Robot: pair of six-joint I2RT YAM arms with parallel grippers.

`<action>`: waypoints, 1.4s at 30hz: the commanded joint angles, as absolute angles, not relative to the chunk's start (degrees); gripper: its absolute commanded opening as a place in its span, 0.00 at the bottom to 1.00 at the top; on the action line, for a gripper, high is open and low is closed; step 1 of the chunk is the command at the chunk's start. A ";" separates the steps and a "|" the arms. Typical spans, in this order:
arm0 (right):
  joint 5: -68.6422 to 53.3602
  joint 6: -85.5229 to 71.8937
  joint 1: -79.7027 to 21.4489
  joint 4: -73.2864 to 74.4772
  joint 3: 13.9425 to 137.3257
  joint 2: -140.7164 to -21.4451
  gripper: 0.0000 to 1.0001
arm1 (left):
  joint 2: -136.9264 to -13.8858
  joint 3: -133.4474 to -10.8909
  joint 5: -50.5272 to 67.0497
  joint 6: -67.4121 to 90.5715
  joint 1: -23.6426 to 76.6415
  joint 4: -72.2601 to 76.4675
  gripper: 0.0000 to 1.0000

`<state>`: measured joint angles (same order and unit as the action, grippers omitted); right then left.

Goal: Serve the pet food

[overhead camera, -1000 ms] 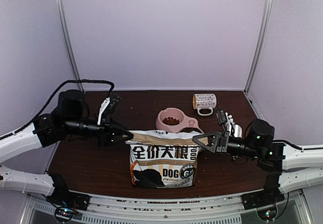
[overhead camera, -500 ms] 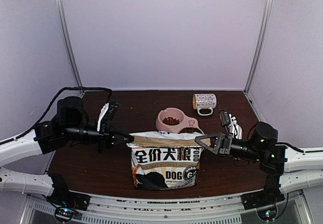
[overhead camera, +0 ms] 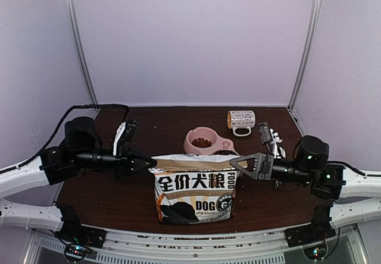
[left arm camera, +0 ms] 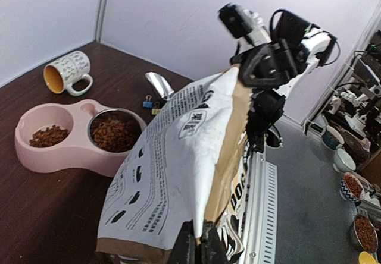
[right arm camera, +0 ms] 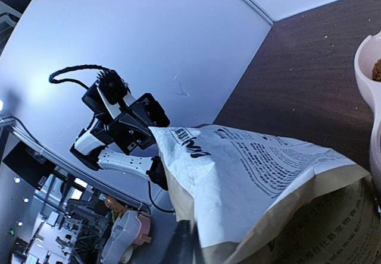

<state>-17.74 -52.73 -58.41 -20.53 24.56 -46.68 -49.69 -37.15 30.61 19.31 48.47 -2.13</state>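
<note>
The table [overhead camera: 119, 198] looks the same as a second ago; the change is at the bag [overhead camera: 193, 189], which stands upright near the front edge, in the middle. The left gripper [overhead camera: 153, 162] stood parted around the bag's left top corner a second ago. It has since closed, and the left wrist view shows its fingers [left arm camera: 205, 243] pinched on the paper edge. The right gripper [overhead camera: 233, 162] was already clamped on the right top corner and is now starting to open there. Both arms have barely moved, and the folded top of the bag now runs taut and level between them.

The bowl [overhead camera: 191, 140] sits just beyond the bag and has not moved. The mug [overhead camera: 241, 120] lies on its side at the far right, as before. The pet food [overhead camera: 202, 142] is already heaped in the bowl's left well, and the left wrist view shows more in the right, metal-lined well. A scoop [left arm camera: 159, 84] and clips [left arm camera: 149, 103] lie to the right of the bowl.

With kibble in both wells, serving looks done. Having both grippers at the corners now seems meant for closing the bag or carrying it away, and an uneven pull could tip it.
</note>
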 commanded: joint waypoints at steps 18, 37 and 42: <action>-30.86 -23.89 -47.07 18.81 55.12 -56.16 0.70 | -52.88 -48.21 34.33 11.17 40.70 -12.74 0.00; -34.76 -31.09 -47.11 11.61 43.06 -58.82 0.55 | -51.91 -46.73 35.07 10.25 39.91 -12.84 0.00; -34.79 -34.35 -47.15 7.95 39.17 -56.12 0.64 | -52.02 -46.79 35.36 10.10 39.81 -13.21 0.00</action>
<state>-34.79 -31.00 -47.24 9.56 40.88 -57.98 -53.67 -45.45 35.48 11.25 41.19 -15.70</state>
